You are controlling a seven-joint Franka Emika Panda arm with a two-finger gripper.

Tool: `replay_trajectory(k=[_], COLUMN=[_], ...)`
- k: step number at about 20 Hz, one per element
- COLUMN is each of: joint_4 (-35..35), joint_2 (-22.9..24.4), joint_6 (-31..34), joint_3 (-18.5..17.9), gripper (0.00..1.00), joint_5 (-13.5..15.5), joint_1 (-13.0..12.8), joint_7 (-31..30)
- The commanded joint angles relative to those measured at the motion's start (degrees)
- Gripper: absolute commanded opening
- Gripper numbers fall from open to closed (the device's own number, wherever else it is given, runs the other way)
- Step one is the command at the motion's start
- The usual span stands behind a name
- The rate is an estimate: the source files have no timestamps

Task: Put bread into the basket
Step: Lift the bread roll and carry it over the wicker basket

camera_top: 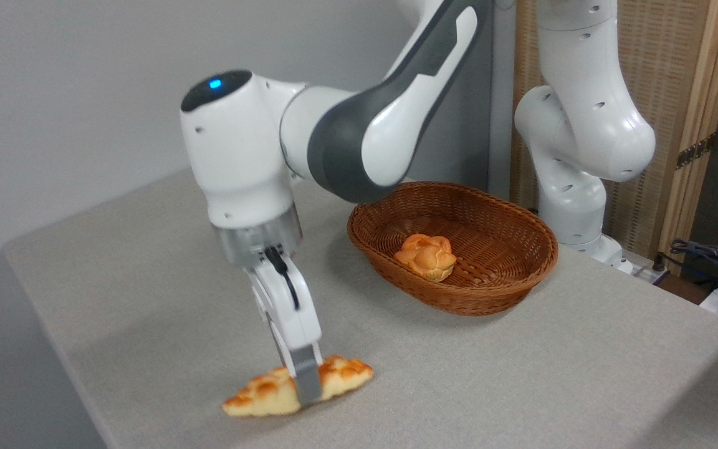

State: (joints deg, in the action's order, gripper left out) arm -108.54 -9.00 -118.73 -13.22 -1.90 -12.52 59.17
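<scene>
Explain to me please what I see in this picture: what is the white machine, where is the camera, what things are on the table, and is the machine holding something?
The white machine is a robot arm with joints, fixed at the back of the table. There is only one picture, from a fixed camera that stands in front and looks down at the table.

At the arm's end is a claw with two fingers. It reaches down over the middle of a long braided bread near the front edge. The near finger stands in front of the loaf. The other finger is hidden, so I cannot tell if the claw already grips it.

Further back sits a brown woven basket. Inside it lies a small round orange bun.
</scene>
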Motion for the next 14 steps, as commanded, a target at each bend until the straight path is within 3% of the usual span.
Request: replay_trajectory(k=[1,4,10,14], joint_4=[-0.5,-0.4,-0.5,-0.9], joint_2=[5.2,9.1,17.2,18.9], joint_6=[0.7,6.7,25.2,35.5], joint_3=[3.5,5.2,5.5,5.4], gripper=[0.25,0.26,0.29,0.31], joint_5=[-0.1,0.8,7.3,7.6], joint_1=[0.0,-0.2,-1.2,-4.0], joint_7=[-2.2,-3.5,-4.0,-8.6])
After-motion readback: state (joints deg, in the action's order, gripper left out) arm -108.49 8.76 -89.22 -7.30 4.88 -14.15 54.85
